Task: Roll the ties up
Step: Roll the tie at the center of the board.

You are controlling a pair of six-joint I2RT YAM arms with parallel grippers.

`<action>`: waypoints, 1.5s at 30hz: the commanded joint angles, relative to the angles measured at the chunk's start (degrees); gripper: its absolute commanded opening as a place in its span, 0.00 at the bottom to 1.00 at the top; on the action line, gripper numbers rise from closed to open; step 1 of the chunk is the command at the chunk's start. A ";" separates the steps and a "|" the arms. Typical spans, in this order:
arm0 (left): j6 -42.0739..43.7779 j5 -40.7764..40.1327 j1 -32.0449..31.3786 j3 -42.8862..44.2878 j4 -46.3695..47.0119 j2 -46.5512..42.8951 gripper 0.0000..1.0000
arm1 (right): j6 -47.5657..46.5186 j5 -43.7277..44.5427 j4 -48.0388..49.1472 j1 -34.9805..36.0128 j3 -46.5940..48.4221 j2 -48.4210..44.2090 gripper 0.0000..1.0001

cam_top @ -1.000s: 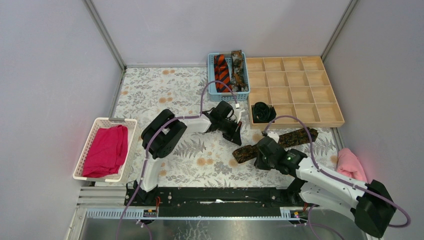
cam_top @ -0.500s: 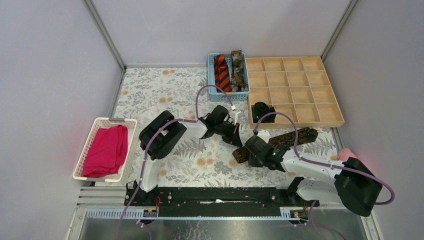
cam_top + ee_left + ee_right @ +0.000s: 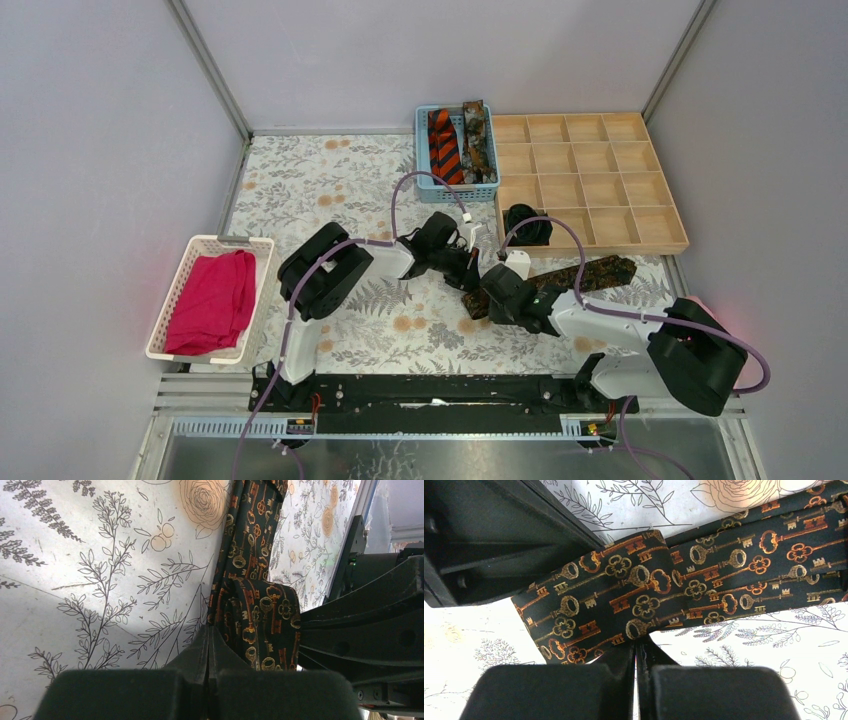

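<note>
Floral-print table [image 3: 330,180] inside plain grey walls [image 3: 100,120].
Left gripper [image 3: 209,635] and right gripper [image 3: 636,642] clenched at the key-patterned tie [image 3: 649,590], perhaps pinching it; blue basket [image 3: 455,193], wooden tray [image 3: 600,245] behind.

You are looking at a tie [image 3: 704,580] of smooth woven cloth with a faint sheen, lying on the matt printed table cover [image 3: 320,190] just in front of the wooden tray [image 3: 600,175], which is pale and unvarnished. Left of that tray, the blue basket [image 3: 421,140] is glossy plastic. The left gripper [image 3: 211,645] and right gripper [image 3: 636,652] have matt black fingers [image 3: 549,690].
</note>
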 commanded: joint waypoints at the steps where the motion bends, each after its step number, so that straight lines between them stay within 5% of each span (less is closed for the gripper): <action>1: 2.80 -4.89 -0.79 0.01 -7.19 2.88 0.00 | -0.60 2.57 -3.08 0.51 -0.97 -1.12 0.00; 16: -1.30 -33.27 7.02 14.14 -18.10 -6.59 0.02 | 4.57 16.73 -30.33 11.82 11.56 -11.82 0.09; 20: -4.21 -45.07 6.82 6.79 -17.17 -20.60 0.03 | 4.96 23.87 -36.54 16.30 19.58 -4.04 0.11; 27: -14.70 -58.32 6.58 -13.97 -19.15 -54.64 0.09 | 7.50 36.71 -50.57 22.62 35.95 17.33 0.30; 30: -15.67 -60.52 6.45 -18.51 -22.69 -64.81 0.10 | 5.63 38.54 -51.30 23.39 39.79 22.04 0.46; 34: -15.63 -63.02 6.38 -19.93 -28.26 -71.60 0.12 | -0.30 36.75 -46.17 23.76 41.89 25.04 0.49; 45: -13.89 -61.94 6.39 -19.44 -29.02 -69.49 0.09 | -7.18 31.99 -38.00 23.77 42.85 33.86 0.66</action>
